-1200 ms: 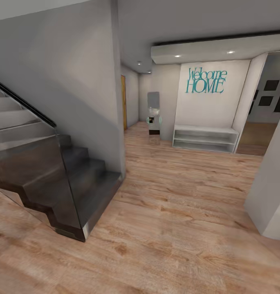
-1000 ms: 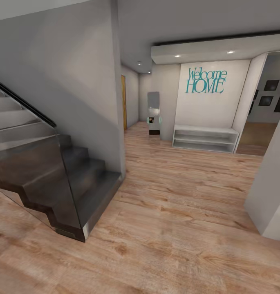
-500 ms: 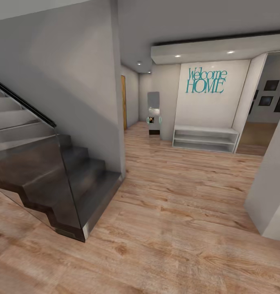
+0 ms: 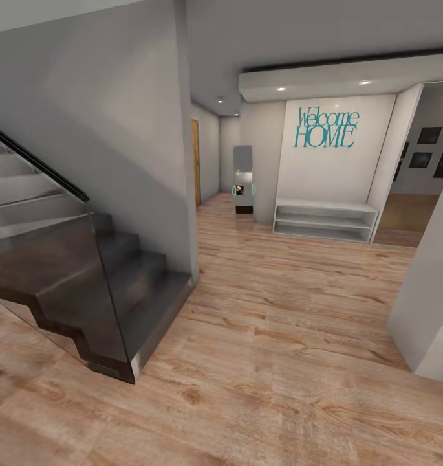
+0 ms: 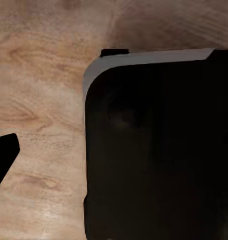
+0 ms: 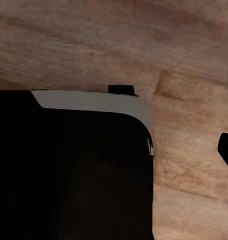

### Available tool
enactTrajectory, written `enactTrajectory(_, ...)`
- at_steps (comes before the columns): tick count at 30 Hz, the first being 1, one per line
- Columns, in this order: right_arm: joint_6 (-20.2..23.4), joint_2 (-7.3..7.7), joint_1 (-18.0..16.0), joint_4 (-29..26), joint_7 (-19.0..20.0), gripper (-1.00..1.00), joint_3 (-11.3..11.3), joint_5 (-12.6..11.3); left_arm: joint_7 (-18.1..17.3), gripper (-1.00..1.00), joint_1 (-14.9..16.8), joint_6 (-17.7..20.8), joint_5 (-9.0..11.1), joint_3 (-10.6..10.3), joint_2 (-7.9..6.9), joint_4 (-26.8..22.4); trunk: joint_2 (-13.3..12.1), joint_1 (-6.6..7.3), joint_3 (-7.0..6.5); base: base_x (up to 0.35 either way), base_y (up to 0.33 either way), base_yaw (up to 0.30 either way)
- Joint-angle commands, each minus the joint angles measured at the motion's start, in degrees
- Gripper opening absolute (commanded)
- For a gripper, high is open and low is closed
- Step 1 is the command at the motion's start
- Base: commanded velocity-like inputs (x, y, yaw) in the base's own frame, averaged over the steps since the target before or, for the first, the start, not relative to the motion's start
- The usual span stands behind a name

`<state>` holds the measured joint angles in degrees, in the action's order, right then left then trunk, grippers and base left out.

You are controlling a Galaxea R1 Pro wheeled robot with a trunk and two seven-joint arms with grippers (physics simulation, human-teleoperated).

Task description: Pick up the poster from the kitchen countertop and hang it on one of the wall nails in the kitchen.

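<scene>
- Both wrist views look straight down at the pale wood plank floor (image 5: pixel 39 100), each over a dark rounded body with a grey upper edge (image 5: pixel 158 150) (image 6: pixel 69 170), apparently part of the robot itself.
- A black tip shows at the edge of the left wrist view (image 5: pixel 3 155), and a smaller one in the right wrist view (image 6: pixel 226 147). Whether either pair of jaws is spread or pressed together cannot be told.
- The head view shows a hallway. The dark staircase (image 4: pixel 98 285) stands at the near left, with a glass side panel and a black handrail.
- To the right of the staircase, the floor runs open and bare toward the far wall.
- A grey wall corner (image 4: pixel 428 304) juts in at the near right, narrowing the way on that side.
- Beyond the staircase, on the far white wall, teal "Welcome HOME" lettering (image 4: pixel 327 127) hangs above a low white shelf unit (image 4: pixel 324 220).
- Between the staircase and the shelf unit stands a narrow upright mirror-like panel (image 4: pixel 243 180); a wooden door (image 4: pixel 195 162) lies left of it.
- Right of the shelf unit, an opening leads to a room with dark framed pictures (image 4: pixel 429 145) on its wall.
- The poster cannot be seen from here.
</scene>
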<state>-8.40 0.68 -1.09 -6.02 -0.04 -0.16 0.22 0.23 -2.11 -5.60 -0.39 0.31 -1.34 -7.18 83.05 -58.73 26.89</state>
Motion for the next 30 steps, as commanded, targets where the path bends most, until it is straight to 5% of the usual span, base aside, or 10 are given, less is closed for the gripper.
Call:
enactTrajectory(1, -0.6, 0.48, -0.1, -19.8, 0.0, 1.00, 0.0, 0.0, 0.0, 1.00, 0.0, -0.8, -0.1, 0.0, -0.09, -19.5, 0.0, 0.00, 0.04, 0.000, 0.000, 0.000)
enactTrajectory(2, -0.9, 1.14, -0.1, -23.5, 0.0, 1.00, -0.1, -0.1, 0.0, 1.00, -0.1, -1.4, -0.1, 0.0, -0.16, -23.5, 0.0, 0.00, 0.04, 0.000, 0.000, 0.000)
enactTrajectory(9, -1.0, 2.14, -0.1, -25.7, 0.0, 1.00, 0.1, -0.1, 0.0, 1.00, -0.1, -1.8, 0.0, 0.4, -0.37, -27.3, 0.0, 0.00, 0.04, 0.000, 0.000, 0.007)
enactTrajectory(30, -0.9, 2.07, -0.1, -19.2, 0.0, 1.00, 0.4, 0.3, 0.1, 1.00, -0.1, -1.7, 0.0, 0.5, -0.59, -26.6, 0.0, 0.00, 0.04, -0.042, -0.084, 0.194)
